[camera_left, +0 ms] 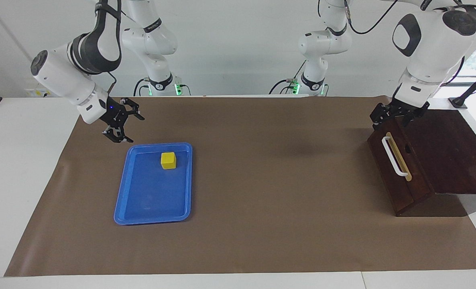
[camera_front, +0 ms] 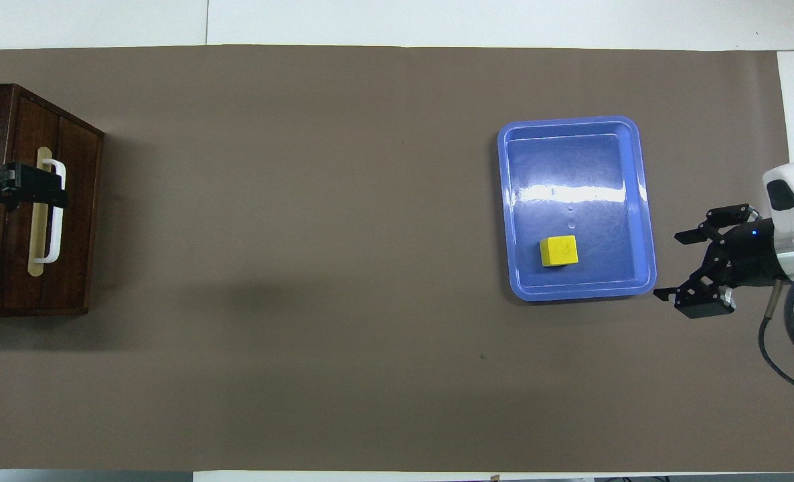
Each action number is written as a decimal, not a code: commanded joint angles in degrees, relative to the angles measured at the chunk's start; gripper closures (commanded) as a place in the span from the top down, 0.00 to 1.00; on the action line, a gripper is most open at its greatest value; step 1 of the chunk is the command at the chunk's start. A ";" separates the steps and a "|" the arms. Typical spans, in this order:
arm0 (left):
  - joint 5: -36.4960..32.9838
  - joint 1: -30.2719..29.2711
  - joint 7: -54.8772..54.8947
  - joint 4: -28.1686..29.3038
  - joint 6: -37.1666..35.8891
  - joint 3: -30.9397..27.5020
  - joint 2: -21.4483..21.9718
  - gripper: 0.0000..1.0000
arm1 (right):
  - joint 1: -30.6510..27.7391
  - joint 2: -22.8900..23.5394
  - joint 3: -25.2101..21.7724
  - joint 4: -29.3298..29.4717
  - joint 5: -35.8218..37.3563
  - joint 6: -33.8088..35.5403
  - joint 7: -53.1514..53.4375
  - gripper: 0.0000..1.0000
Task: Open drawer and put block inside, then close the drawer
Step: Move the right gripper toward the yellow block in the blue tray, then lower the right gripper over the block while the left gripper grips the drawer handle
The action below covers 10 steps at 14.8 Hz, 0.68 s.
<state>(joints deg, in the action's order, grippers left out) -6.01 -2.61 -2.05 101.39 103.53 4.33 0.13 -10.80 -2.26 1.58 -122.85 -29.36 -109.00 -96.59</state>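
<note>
At the left of the facing view the right gripper [camera_left: 122, 122] hung with its black fingers spread wide and empty, above the brown paper mat [camera_left: 262, 168] just off the corner of the glossy blue plastic tray [camera_left: 141, 200]. The block [camera_left: 168, 160], a small matte yellow cube, sat in the tray's end nearer the robots. At the right edge stood the dark wooden cabinet [camera_left: 454, 152], its drawer [camera_left: 394, 176] shut, white bar handle [camera_left: 394, 157] on a tan strip. The left gripper [camera_left: 394, 114] hovered at the handle's upper end; I could not tell its opening. The overhead view showed it lying across the handle.
</note>
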 commanded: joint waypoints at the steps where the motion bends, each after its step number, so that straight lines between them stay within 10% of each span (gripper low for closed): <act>1: -4.26 0.50 -0.32 5.56 5.26 -0.02 1.46 1.00 | -0.36 3.92 0.53 0.34 -5.08 -2.25 -11.91 1.00; 10: -14.12 0.15 -0.85 15.67 19.06 -0.11 -1.44 1.00 | -0.18 15.95 0.71 4.02 -13.62 -2.97 -25.22 1.00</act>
<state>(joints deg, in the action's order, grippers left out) -18.25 -1.93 -2.16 114.36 119.42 4.39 -1.82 -10.54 10.51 1.93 -121.62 -41.63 -111.99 -120.20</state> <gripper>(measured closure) 0.000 0.000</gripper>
